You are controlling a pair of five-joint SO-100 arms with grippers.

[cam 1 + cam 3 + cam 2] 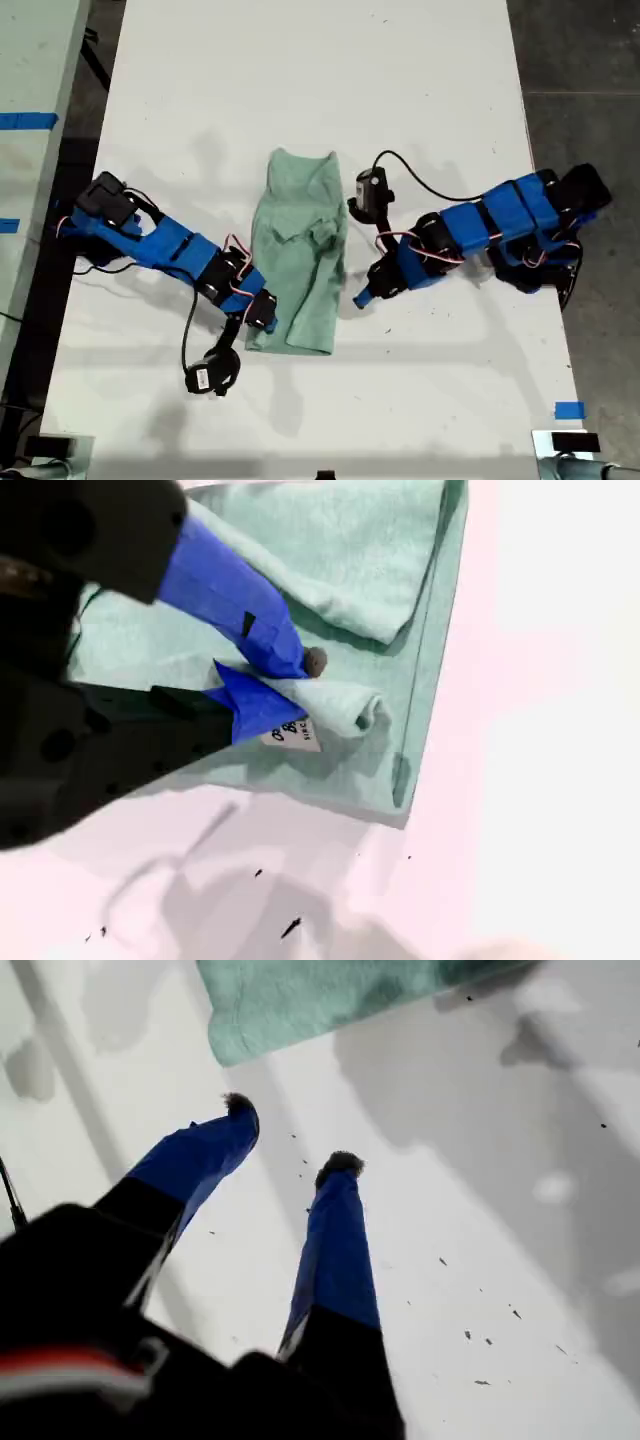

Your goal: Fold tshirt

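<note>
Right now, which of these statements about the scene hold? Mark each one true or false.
1. My second hand is shut on a fold of the shirt. True.
2. My first hand grips the shirt. False: it is open over the bare table, short of the shirt's corner.
3. A white label shows beside my second hand. True.
4. The shirt lies fully spread out with both sleeves out. False: its sides are folded in, so it forms a narrow strip with a bunched middle.
</note>
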